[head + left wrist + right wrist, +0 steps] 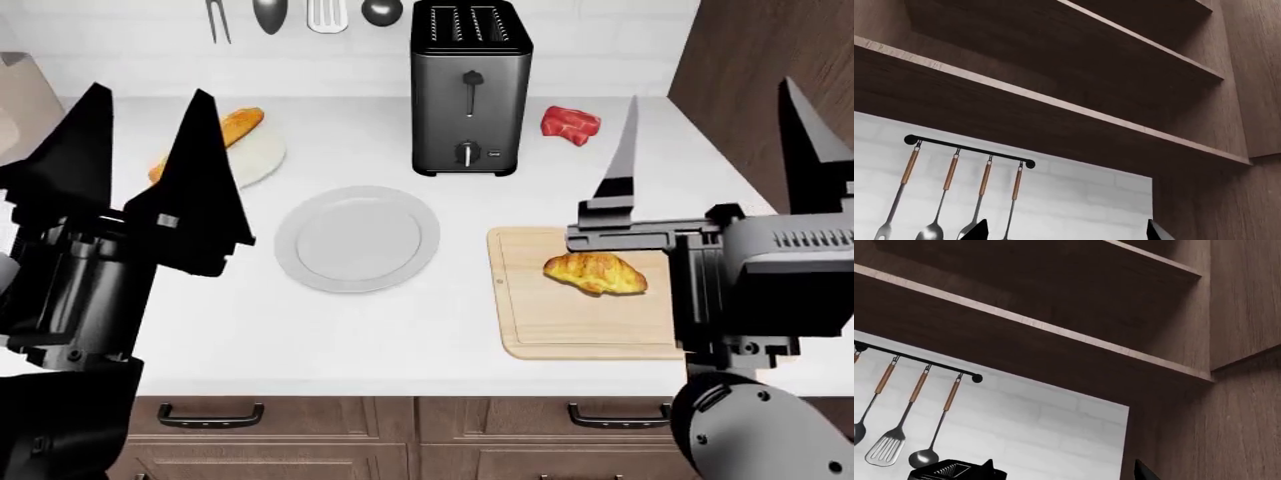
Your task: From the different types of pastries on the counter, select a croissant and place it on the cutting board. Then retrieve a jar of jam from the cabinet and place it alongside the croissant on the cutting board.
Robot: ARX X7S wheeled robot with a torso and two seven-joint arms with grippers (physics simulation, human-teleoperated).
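Left end effector [144, 115]: your nearest thing in the head view, black pointed fingers spread apart and raised, holding nothing.
Right end effector [714, 125]: also raised, fingers spread wide, empty.
Croissant [595, 272]: puffy, flaky, golden-brown with darker ridges; it lies on the board, so you can judge the first half done.
Board [534, 325]: pale wood, rounded corners, shallow edge groove, on the white desk [400, 330] at your right.
Jam: no jar shows in any view; fetching it and setting it beside the croissant is what you have left.
Shelves [1054, 107]: brown wood grain, seen from below by both wrist cameras; whatever sits on them is hidden.
Loaf [240, 125]: long, orange-brown, on a pale plate far left.
Plate [358, 238]: round, grey, smooth.
Toaster [467, 85]: boxy brushed metal.
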